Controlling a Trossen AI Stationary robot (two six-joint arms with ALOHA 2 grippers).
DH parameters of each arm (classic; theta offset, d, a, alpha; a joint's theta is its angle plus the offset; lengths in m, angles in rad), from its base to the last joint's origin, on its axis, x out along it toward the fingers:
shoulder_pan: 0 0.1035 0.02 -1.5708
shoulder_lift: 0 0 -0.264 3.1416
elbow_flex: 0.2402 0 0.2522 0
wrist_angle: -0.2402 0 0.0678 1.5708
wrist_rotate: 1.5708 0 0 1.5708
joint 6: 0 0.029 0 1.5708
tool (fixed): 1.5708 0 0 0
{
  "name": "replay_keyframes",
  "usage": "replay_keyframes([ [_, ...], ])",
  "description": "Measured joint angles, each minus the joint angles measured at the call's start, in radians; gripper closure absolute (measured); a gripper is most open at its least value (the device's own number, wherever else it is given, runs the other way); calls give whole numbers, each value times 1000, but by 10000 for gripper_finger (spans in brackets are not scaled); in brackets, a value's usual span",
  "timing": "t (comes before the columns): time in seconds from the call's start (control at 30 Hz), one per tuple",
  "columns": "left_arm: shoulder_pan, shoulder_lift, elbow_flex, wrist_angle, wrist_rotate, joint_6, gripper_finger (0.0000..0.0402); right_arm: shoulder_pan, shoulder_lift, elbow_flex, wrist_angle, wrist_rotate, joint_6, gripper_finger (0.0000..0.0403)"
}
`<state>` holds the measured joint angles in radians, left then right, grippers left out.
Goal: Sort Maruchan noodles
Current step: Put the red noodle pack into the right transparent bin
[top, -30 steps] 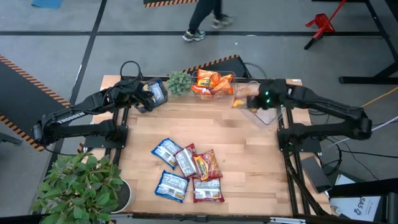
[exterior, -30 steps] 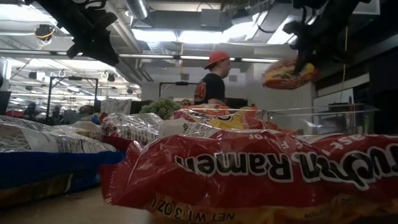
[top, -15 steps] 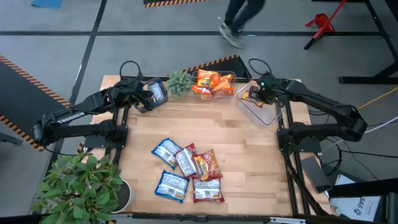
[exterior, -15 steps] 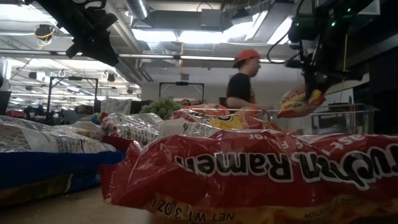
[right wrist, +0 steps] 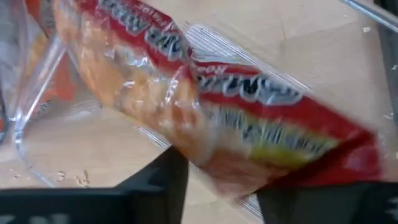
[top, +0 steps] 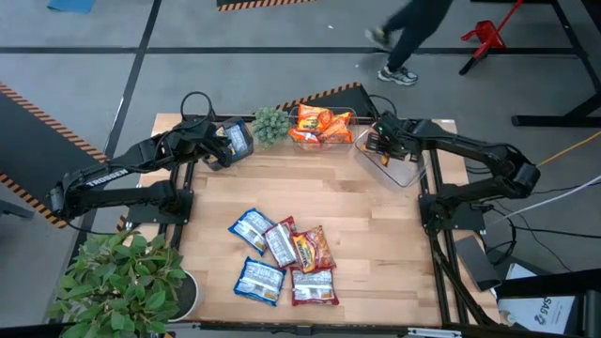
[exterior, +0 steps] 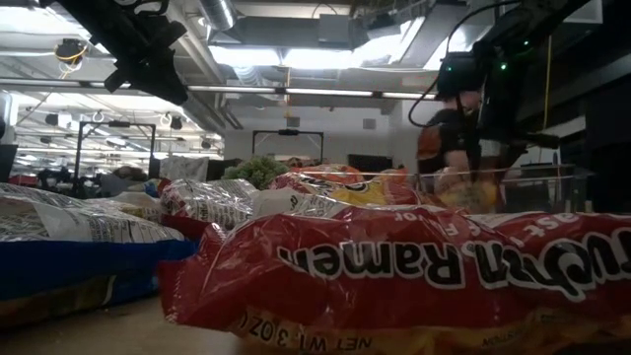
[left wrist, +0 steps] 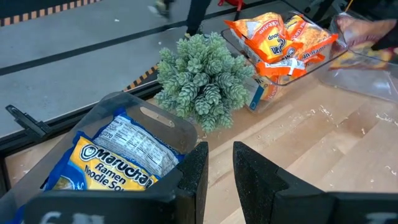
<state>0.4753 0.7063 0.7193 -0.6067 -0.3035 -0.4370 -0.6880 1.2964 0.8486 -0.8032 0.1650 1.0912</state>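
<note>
- Right gripper (top: 380,145) is what we follow: a second ago it hung over the far-right clear bin (top: 402,171) with a red packet (right wrist: 211,118) carried high, and now it has dropped to the bin's far left corner, upper right of centre in the high view.
- From the right wrist view we see the red packet lying across the two dark fingers with the bin's clear floor close beneath; it looks to us no longer clamped, just being let go.
- In the low view the packet, which dangled above the bin rim half a second ago, now sits behind the clear wall at right centre, so we judge the placing nearly done and the release already under way.
- Left gripper (left wrist: 219,163) has not moved; it waits with fingers slightly parted and nothing between them, above the dark bin (left wrist: 158,121) that holds a blue-and-yellow packet (left wrist: 115,158), upper left of the bench (top: 357,225).
- Orange packets (top: 322,124) fill the middle clear bin beside the small green plant (top: 270,124).
- Five unsorted packets (top: 285,257) stay clustered at lower centre of the bench, so we reckon the sort is about half finished.
- One person (top: 408,33) has walked rightward along the top of the frame.
</note>
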Motion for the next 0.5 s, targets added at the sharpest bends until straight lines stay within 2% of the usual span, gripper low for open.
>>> replay_keyframes([
  [0.27, 0, 0, 0, 0, 0, 0, 333, 0, -2, 29, -6, -29, -114, 156],
  [0.37, 0, 0, 0, 0, 1, 0, 333, 0, -19, 78, -37, -34, -162, 142],
  [0.5, 0, 0, 0, 0, 1, 0, 333, 0, -24, 150, -109, -31, -220, 142],
])
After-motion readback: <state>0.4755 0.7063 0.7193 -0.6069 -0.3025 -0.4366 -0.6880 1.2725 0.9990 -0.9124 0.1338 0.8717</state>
